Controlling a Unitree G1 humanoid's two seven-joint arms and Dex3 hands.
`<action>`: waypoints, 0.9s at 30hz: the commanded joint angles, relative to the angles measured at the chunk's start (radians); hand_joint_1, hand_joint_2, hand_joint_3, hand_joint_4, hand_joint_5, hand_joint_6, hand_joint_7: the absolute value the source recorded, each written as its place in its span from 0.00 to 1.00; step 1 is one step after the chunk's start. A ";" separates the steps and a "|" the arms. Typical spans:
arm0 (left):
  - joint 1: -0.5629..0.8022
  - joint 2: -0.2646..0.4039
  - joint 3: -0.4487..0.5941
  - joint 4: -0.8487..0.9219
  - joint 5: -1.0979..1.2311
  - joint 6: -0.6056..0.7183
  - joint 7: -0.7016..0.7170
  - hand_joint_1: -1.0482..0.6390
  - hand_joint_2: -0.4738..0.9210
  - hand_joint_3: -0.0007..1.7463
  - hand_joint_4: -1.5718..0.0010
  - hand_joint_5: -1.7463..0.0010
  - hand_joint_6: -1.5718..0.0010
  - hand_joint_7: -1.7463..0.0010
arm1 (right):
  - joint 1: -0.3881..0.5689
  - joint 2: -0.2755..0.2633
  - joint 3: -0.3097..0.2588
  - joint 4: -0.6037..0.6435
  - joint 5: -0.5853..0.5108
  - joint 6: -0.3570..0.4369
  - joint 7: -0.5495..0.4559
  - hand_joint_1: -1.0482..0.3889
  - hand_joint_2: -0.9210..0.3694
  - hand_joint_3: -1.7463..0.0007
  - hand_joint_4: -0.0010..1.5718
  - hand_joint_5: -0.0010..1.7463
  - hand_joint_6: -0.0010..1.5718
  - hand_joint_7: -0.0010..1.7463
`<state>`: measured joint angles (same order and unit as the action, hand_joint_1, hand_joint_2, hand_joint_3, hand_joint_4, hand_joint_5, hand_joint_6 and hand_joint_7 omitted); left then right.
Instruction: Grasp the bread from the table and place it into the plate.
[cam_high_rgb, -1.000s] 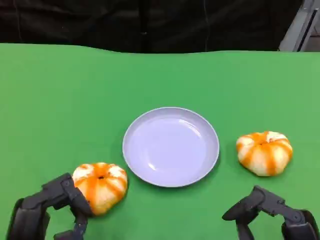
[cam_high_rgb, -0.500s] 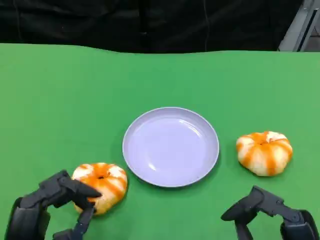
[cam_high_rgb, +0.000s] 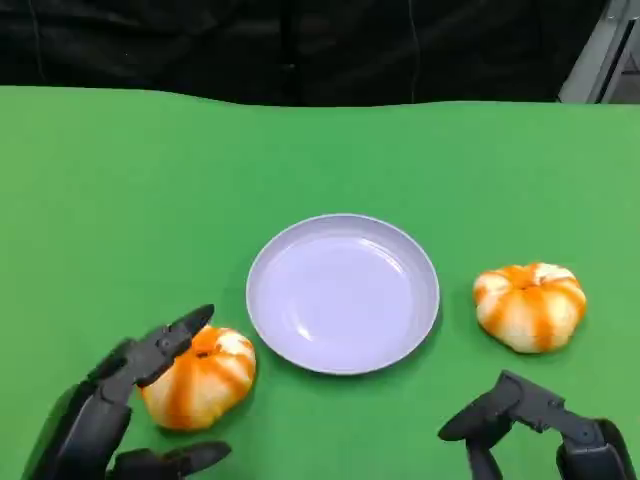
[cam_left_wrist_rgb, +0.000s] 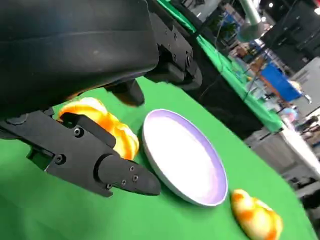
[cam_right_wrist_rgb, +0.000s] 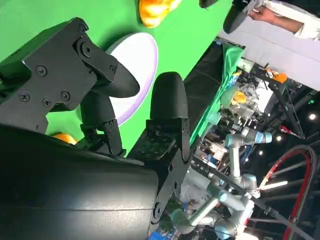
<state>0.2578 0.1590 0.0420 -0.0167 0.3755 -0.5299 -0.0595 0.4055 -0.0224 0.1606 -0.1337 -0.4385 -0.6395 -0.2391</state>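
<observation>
Head view overhead; wrist views low, close (shared plate (cam_high_rgb: 342, 293)).

Two pieces of bread and a plate lie on the green worktop. The plate (cam_high_rgb: 342, 293) is round, shallow, pale lavender and empty, upright at the centre. One bread (cam_high_rgb: 198, 375), a pumpkin-shaped bun striped orange and cream, sits at about 8 o'clock from the plate, just beside its rim, resting on the worktop with its dimpled top up. The other bread (cam_high_rgb: 530, 305), of the same kind, lies at 3 o'clock from the plate, near but apart.
</observation>
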 joint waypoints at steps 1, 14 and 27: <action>-0.003 0.022 -0.022 -0.085 0.140 0.113 0.039 0.36 0.94 0.00 0.97 0.61 0.86 1.00 | 0.009 -0.001 0.000 -0.010 0.010 0.013 -0.001 0.67 0.45 0.25 0.46 0.87 0.49 0.70; -0.121 0.097 -0.197 -0.199 0.526 0.490 -0.068 0.33 0.96 0.01 0.91 0.71 0.84 0.99 | 0.005 0.007 0.011 -0.013 -0.001 0.023 -0.006 0.68 0.46 0.24 0.46 0.87 0.50 0.70; -0.270 0.101 -0.362 -0.012 0.691 0.712 -0.084 0.40 0.96 0.00 0.74 0.84 0.76 0.99 | 0.020 0.010 0.015 -0.030 -0.017 0.032 -0.009 0.67 0.45 0.26 0.45 0.88 0.49 0.70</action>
<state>0.0163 0.2517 -0.3034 -0.0683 1.0587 0.1527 -0.1448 0.4156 -0.0101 0.1731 -0.1467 -0.4573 -0.6116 -0.2420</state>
